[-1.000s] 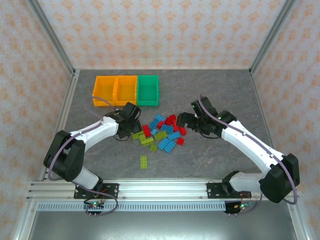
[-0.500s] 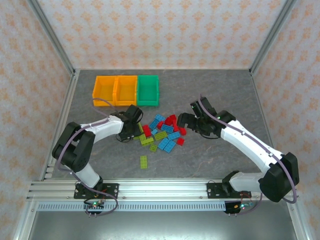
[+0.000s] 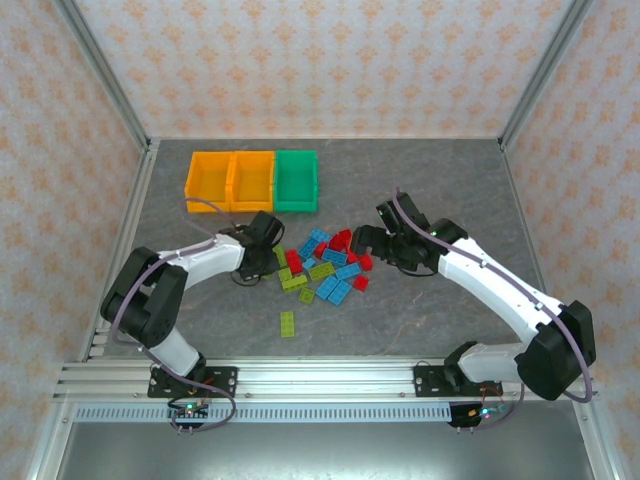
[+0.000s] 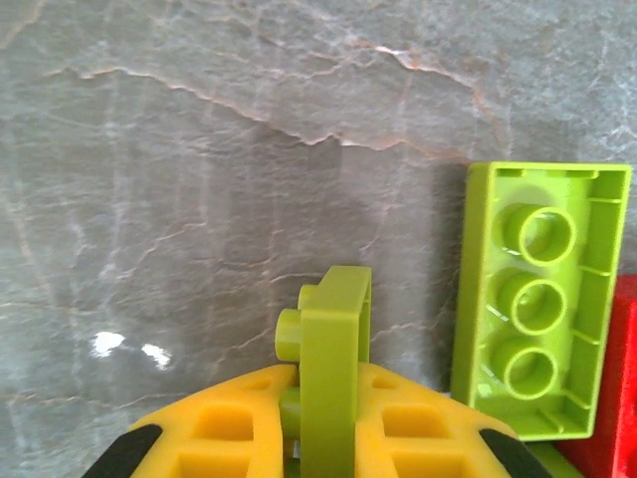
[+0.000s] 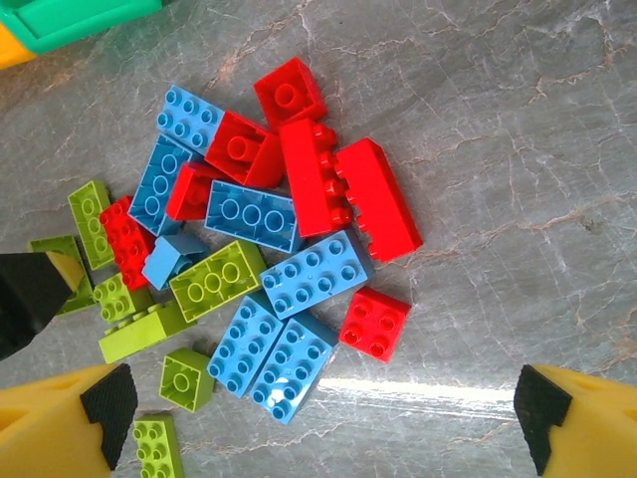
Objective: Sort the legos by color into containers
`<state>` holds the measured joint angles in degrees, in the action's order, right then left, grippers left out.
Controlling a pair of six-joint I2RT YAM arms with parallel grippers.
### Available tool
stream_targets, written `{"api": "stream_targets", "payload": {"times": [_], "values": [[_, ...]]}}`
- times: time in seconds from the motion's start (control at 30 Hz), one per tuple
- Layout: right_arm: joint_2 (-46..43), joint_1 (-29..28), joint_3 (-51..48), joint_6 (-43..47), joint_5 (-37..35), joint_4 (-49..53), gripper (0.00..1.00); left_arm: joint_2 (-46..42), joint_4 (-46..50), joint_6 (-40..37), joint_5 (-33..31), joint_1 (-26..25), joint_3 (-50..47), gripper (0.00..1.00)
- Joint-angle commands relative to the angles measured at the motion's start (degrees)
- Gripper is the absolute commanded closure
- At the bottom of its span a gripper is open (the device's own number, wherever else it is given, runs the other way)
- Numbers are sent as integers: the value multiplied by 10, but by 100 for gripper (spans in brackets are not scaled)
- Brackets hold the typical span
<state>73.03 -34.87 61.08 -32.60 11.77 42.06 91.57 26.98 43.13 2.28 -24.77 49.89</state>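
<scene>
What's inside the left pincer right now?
A lime green lego, standing on edge, clamped between the yellow fingers of the left pincer. Its lower end is covered by the fingers, so its full length can't be seen.

We see a grey marbled desk between walls patterned pale orange. The corner posts are perhaps aluminium.

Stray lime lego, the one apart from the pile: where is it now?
In the top view the stray lime lego lies alone on the table, between the pile and the front rail, slightly left of centre.
</scene>
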Motion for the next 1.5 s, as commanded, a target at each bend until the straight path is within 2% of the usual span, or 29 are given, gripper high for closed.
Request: {"api": "stream_targets", "payload": {"times": [0.0, 0.1, 0.2, 0.37, 0.57, 0.63, 0.73, 0.83, 0.97, 1.07, 1.17, 1.23, 1.27, 1.37, 1.47], "values": [[-8, -5, 19, -9, -17, 18, 1, -82, 32, -18, -40, 19, 14, 90], [-13, -5, 19, -12, -21, 9, 1, -120, 32, -45, -67, 72, 53, 90], [-13, -5, 18, -13, -23, 2, 1, -95, 11, -73, -83, 142, 116, 90], [-13, -5, 15, -16, -21, 1, 1, 44, -15, -98, -76, 220, 263, 90], [-48, -5, -1, -25, -43, 8, 1, 188, -5, -118, -75, 266, 422, 88], [-67, -5, -12, -27, -52, 10, 1, 222, 11, -122, -67, 273, 465, 80], [-82, -5, -26, -32, -66, 10, 1, 238, 38, -142, -63, 275, 509, 59], [-83, -5, -29, -35, -81, 10, 1, 207, 35, -135, -50, 274, 497, 52], [-64, -5, -33, -26, -105, -6, 1, 106, 25, -128, -21, 259, 432, 53], [-22, -6, -29, -19, -110, -17, 1, 15, 31, -141, 4, 216, 375, 54], [26, -5, -26, 7, -112, -33, 1, -66, 74, -203, 20, 129, 340, 52], [54, -5, -31, 39, -140, -40, 1, -113, 114, -254, 5, 57, 321, 50], [70, -4, -32, 64, -148, -46, 5, -137, 130, -276, 3, 21, 306, 48], [112, -1, -37, 127, -110, -70, 13, -201, 173, -321, 24, -38, 267, 41], [144, 0, -42, 156, -49, -107, 18, -258, 215, -360, 58, -42, 239, 33]]}}
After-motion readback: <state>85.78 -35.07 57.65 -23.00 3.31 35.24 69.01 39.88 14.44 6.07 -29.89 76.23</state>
